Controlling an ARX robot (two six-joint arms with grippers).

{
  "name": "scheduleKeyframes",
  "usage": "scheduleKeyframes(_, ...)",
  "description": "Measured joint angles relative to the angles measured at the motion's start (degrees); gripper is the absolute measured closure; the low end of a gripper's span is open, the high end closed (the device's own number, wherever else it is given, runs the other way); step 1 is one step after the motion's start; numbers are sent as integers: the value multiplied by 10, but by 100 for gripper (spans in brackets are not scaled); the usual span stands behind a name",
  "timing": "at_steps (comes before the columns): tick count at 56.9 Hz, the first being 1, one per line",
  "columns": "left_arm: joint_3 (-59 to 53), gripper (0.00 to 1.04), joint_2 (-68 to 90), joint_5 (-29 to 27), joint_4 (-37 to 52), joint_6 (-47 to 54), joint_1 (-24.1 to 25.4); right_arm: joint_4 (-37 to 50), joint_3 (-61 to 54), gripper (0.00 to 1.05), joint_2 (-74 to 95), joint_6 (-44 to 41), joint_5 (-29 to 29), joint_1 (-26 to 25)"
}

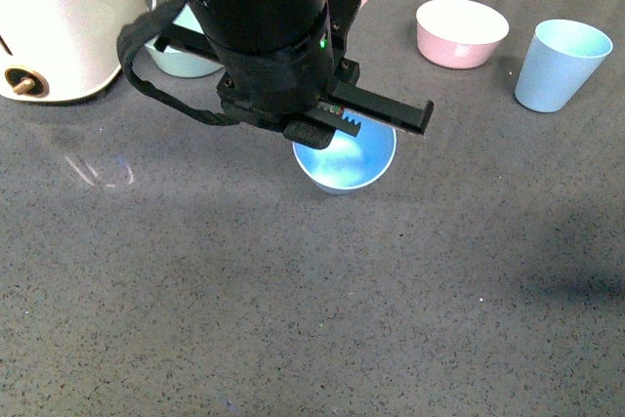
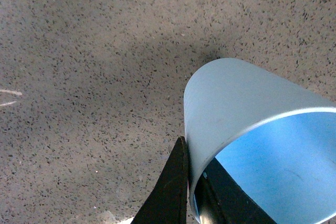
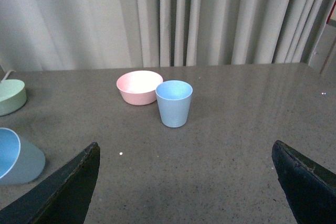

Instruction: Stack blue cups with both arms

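Note:
My left gripper point(image 1: 376, 119) is shut on the rim of one blue cup point(image 1: 344, 158) and holds it tilted over the table's middle, its opening facing the camera. In the left wrist view the cup point(image 2: 236, 103) has its wall pinched, one finger point(image 2: 170, 192) outside and the other inside. The second blue cup point(image 1: 562, 65) stands upright at the far right. It also shows in the right wrist view point(image 3: 174, 103), ahead of my open, empty right gripper point(image 3: 184, 182). The held cup point(image 3: 18, 156) shows at that view's edge. The right arm is out of the front view.
A pink bowl point(image 1: 461, 33) sits just left of the upright cup and shows in the right wrist view point(image 3: 137, 86). A mint-green bowl point(image 1: 181, 61) lies partly behind the left arm. A white appliance point(image 1: 59, 17) stands at the far left. Curtains point(image 3: 210, 19) hang behind the table.

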Motion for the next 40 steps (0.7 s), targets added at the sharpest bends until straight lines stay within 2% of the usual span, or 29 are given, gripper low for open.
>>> scheduleKeyframes(37,-12,103,13,1,11,-13,-16,0,0,9,0,0,0,0)
scheduleKeyframes(40,-12,96,14,4,14,-15,-16,0,0,9,0,0,0,0)
